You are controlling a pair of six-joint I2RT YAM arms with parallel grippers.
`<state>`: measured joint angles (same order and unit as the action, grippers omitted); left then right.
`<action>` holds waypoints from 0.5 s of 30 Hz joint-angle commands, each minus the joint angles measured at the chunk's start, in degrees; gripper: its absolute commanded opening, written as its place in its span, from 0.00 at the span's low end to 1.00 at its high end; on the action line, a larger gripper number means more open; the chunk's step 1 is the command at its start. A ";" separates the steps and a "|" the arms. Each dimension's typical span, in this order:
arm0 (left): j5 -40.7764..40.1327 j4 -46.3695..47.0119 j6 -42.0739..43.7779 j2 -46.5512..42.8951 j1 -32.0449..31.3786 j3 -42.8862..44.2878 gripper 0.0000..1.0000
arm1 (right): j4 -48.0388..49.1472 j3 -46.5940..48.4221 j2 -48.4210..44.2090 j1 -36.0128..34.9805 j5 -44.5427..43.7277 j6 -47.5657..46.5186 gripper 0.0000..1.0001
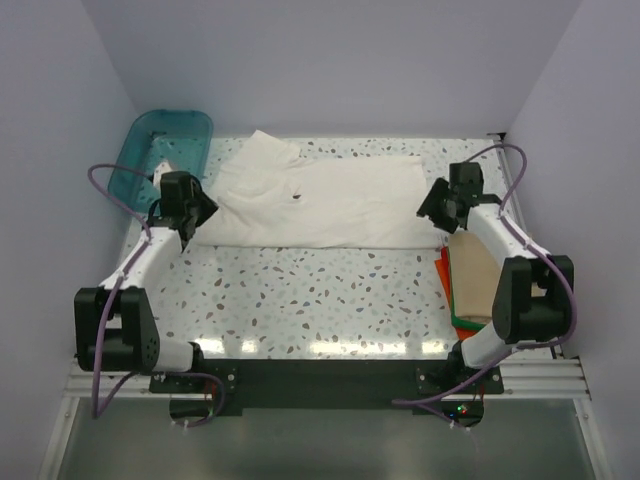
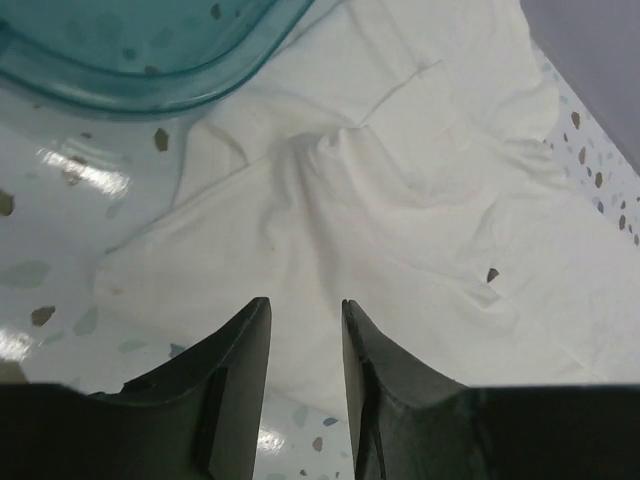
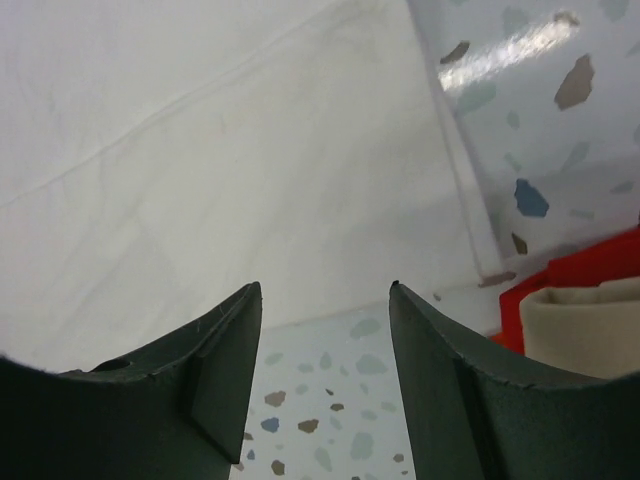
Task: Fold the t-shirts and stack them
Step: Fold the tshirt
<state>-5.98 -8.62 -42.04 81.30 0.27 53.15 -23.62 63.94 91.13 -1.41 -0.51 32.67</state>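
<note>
An off-white t-shirt (image 1: 320, 200) with a tiny dark mark lies spread across the back of the table. My left gripper (image 1: 188, 238) hovers over its near left corner, jaws open and empty; the shirt shows in the left wrist view (image 2: 400, 200). My right gripper (image 1: 430, 212) is open and empty over the shirt's near right corner (image 3: 250, 170). A folded tan shirt (image 1: 478, 275) lies on orange-red (image 1: 443, 272) and green (image 1: 462, 323) ones at the right edge, partly under my right arm. The tan (image 3: 590, 320) and orange-red (image 3: 575, 268) shirts show in the right wrist view.
A teal translucent plastic tub (image 1: 160, 150) stands at the back left, its rim touching the shirt's sleeve area (image 2: 150, 60). Pale lavender walls close in the table at the back and sides. Speckled tabletop (image 1: 320, 290) lies in front of the shirt.
</note>
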 commanded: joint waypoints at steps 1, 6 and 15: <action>-7.99 -1.92 -6.20 -5.96 0.17 -8.13 0.40 | 3.13 -6.18 -3.41 -3.15 -0.89 3.37 0.57; -7.47 -1.57 -7.53 -5.81 0.25 -11.66 0.53 | 5.25 -10.58 -3.42 -4.74 -0.01 5.83 0.57; -8.61 1.50 -9.55 -1.15 1.04 -13.33 0.61 | 5.34 -11.48 0.70 -2.46 -1.42 5.66 0.58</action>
<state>-12.53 -10.66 -49.95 78.89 0.45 40.75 -20.88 52.36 90.26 -5.23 -0.51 37.43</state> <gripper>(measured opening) 0.603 0.575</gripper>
